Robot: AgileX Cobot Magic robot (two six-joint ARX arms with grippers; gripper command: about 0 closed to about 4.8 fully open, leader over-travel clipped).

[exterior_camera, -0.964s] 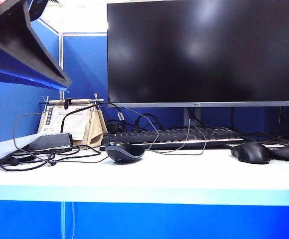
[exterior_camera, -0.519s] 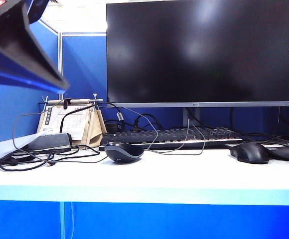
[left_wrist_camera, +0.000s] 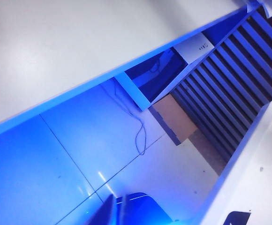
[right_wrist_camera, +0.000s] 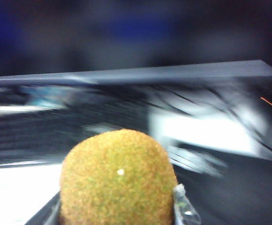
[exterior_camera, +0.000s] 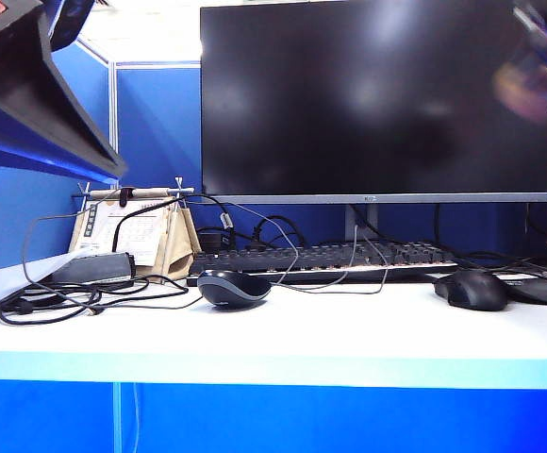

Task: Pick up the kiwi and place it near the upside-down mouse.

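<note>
- Exterior view: the upside-down mouse (exterior_camera: 234, 287) lies on the white surface (exterior_camera: 283, 335) in front of the keyboard (exterior_camera: 325, 260), its cord running back among the other cables. An all-black mouse (exterior_camera: 472, 289) sits well apart from it, toward the right side. A dark monitor (exterior_camera: 375, 99) stands behind, and a small desk calendar (exterior_camera: 134, 231) is at the left. High in the top right corner, in front of the monitor's edge, the right gripper (exterior_camera: 536, 66) appears as a blur with a tan smudge in it, well above the surface.
- Left wrist view: the surface's edge (left_wrist_camera: 79, 89), blue flooring and a slatted panel show. The left gripper itself is just seen at the bottom edge.
- Right wrist view: the kiwi (right_wrist_camera: 118, 180) fills the near foreground, clamped between the right gripper's fingers (right_wrist_camera: 185, 208); the background is motion-blurred.
</note>
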